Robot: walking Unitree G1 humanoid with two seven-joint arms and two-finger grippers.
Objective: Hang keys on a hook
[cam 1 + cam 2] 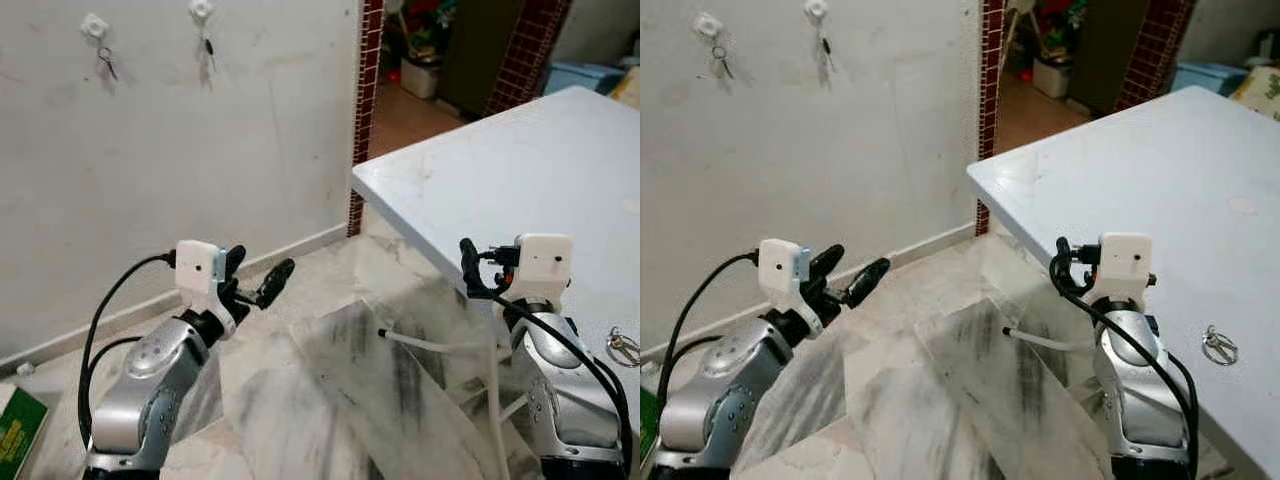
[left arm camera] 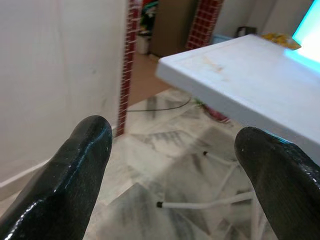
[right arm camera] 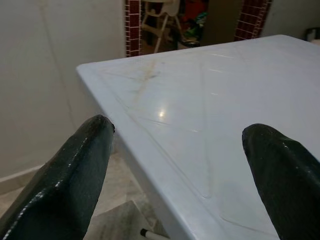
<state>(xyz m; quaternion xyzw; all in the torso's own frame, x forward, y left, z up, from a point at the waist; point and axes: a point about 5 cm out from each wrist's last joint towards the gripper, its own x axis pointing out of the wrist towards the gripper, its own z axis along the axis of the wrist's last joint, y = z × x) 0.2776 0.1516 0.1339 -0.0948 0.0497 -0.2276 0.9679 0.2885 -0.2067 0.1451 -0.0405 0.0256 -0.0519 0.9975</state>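
A small silver ring of metal keys lies flat near the edge of the pale blue-white plastic surface, just beside the right gripper, whose jaws are spread and empty over that surface. The left gripper, jaws also released, hovers above the grey-veined marble floor. Two white round wall hooks sit high on the scuffed cream wall, well apart from the keys, each with a small dark item dangling.
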